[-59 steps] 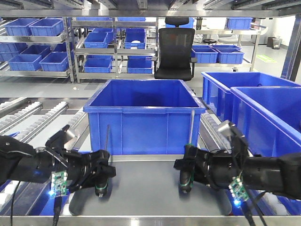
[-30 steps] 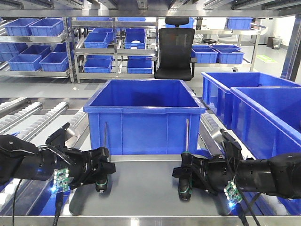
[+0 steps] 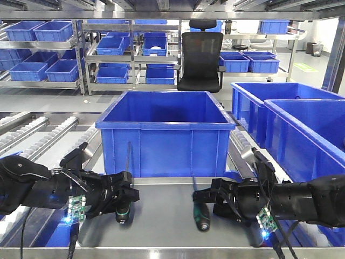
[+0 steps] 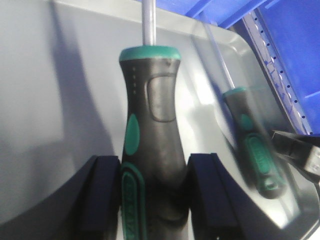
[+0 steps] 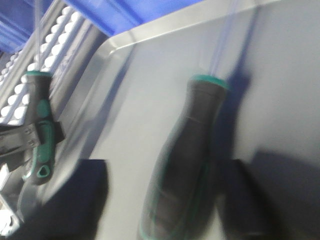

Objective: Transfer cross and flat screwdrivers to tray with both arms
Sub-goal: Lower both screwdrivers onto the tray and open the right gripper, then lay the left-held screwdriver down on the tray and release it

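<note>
A large blue bin (image 3: 166,132) stands at the far edge of a grey metal tray (image 3: 161,229), with more blue bins (image 3: 294,116) to the right and shelves of small bins (image 3: 38,51) and a black office chair (image 3: 201,60) behind. Two black arms reach in low over the tray from either side. The left gripper (image 3: 122,198) is closed on the handle of one screwdriver (image 3: 123,208), its fingers (image 4: 105,197) pressed on both sides of the black-and-green grip, with the steel shaft pointing up in front of the bin. The right gripper (image 3: 218,199) is spread open and holds nothing; the second screwdriver (image 3: 200,210) is tipping over between its fingers, its image blurred in the right wrist view. Half a second earlier that screwdriver stood upright, clamped in the right gripper; it has since been let go and is tipping over, while the left one has shifted slightly toward the middle.
</note>
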You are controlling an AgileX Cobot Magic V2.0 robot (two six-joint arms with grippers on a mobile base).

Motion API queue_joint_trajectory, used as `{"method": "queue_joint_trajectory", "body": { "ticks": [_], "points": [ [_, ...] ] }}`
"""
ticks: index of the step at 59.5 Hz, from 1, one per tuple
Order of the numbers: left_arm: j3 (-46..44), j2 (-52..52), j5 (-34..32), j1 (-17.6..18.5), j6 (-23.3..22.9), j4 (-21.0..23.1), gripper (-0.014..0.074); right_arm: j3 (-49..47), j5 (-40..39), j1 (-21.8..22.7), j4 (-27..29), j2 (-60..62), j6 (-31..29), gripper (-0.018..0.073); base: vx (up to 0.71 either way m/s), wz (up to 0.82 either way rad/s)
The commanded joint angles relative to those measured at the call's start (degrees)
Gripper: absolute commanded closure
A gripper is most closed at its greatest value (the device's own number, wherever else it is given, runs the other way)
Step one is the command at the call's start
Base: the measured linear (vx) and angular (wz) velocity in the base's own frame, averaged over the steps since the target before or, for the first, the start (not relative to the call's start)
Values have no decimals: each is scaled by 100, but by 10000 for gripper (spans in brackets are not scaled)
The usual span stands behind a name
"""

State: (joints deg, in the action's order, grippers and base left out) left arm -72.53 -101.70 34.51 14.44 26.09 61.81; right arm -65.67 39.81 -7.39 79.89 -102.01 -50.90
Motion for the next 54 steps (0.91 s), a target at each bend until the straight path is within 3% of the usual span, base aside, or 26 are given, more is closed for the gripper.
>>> {"method": "queue_joint_trajectory", "body": {
  "ticks": [1, 38, 44, 54],
  "points": [
    [-217, 329, -91, 27, 18, 289, 188, -183, 227, 14, 269, 282, -52, 6, 0, 0],
    [-217, 329, 592, 27, 25, -72, 187, -183, 619, 14, 269, 282, -74, 66, 0, 0],
    [-364, 336, 609, 27, 148, -648, 187, -183, 632, 14, 269, 282, -180, 66, 0, 0],
    [-930, 336, 592, 27, -35, -1856, 187, -183, 657, 14, 263, 282, -345, 66, 0, 0]
  ]
}}
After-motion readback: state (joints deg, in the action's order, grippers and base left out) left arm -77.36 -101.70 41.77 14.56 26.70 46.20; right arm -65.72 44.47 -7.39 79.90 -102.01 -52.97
